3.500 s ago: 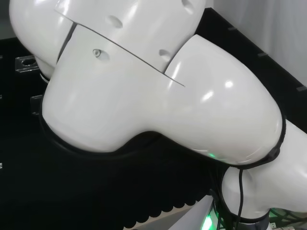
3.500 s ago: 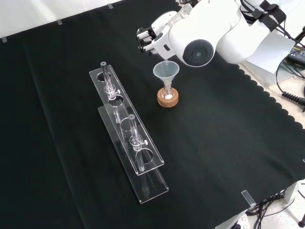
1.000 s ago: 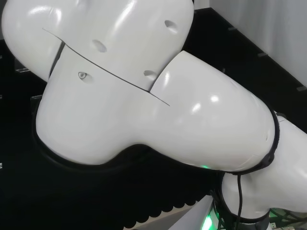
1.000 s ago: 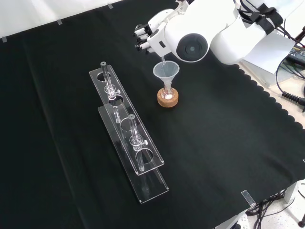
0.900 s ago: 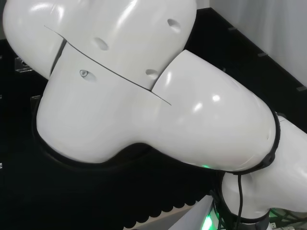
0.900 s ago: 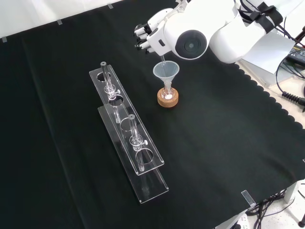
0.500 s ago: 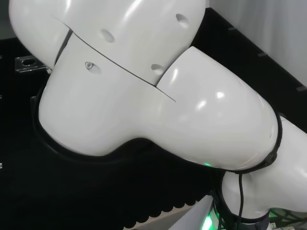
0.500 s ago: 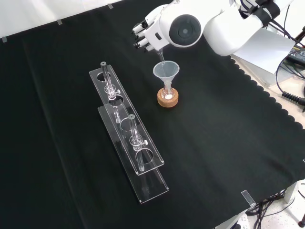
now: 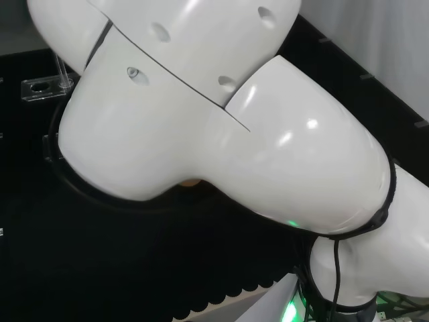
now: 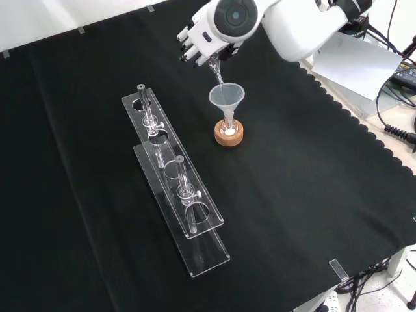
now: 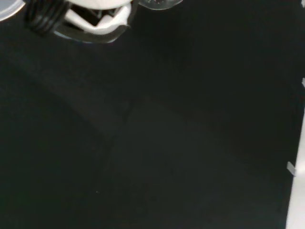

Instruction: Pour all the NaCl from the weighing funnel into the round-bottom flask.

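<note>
In the front view the hand (image 10: 200,38) sits in the upper middle of the frame, partly behind the arm's big white link (image 10: 286,19) with its round grey cap. Its fingers (image 10: 188,44) are curled, and a thin clear weighing funnel (image 10: 215,69) comes out from under them, so the hand seems to hold it, though the point of grip is covered by the link. The weighing funnel's long axis runs steeply, tilted down and slightly to the right in the frame, and its lower tip points into the mouth of a clear cone-shaped funnel (image 10: 226,97) just below. Whether the tip touches that cone cannot be told.

The cone funnel stands upright, its stem going down into the round-bottom flask (image 10: 228,129), which rests on a cork ring (image 10: 229,136) near the centre of the black tabletop (image 10: 312,195). The flask's glass is hard to make out; a small white patch shows inside it within the ring.

To the left and lower in the frame lies a long clear rack (image 10: 174,182) with round holes and a few thin glass pieces standing in it.

In the head view the arm's white links (image 9: 221,121) cover most of the frame; a corner of the clear rack (image 9: 41,87) shows at the upper left.

In the wrist view a blurred part of the hand (image 11: 86,19) shows, beside dark cloth.
</note>
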Tool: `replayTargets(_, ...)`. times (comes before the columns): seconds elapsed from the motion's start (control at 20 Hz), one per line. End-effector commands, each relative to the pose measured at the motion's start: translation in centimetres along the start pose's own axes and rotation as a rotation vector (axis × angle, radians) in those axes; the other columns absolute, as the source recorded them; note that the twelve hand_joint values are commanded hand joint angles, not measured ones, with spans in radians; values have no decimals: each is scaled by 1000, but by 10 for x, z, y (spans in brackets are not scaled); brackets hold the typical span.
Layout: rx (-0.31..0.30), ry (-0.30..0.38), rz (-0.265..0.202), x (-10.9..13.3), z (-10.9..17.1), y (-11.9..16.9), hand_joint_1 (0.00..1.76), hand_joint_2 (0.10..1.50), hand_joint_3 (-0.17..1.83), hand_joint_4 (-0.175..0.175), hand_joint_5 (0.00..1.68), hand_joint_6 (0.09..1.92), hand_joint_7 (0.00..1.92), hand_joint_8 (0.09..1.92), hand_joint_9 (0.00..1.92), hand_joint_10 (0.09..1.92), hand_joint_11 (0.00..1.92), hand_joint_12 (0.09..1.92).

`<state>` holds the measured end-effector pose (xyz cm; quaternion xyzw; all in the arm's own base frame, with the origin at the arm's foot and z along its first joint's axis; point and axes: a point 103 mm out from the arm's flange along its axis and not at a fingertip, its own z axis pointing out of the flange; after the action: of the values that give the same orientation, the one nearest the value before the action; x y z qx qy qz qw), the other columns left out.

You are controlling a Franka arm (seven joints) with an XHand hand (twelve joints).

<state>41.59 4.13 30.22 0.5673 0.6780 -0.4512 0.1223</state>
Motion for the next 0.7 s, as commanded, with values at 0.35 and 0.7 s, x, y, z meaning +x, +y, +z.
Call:
replayTargets(0.35, -40, 128, -19, -10, 15, 7, 1107, 669, 683, 175, 1213, 793, 551, 637, 930, 334, 796, 1020)
replayTargets(0.7, -66, 234, -51, -18, 26, 10, 1105, 671, 684, 175, 1208, 801, 552, 634, 912, 331, 745, 1051)
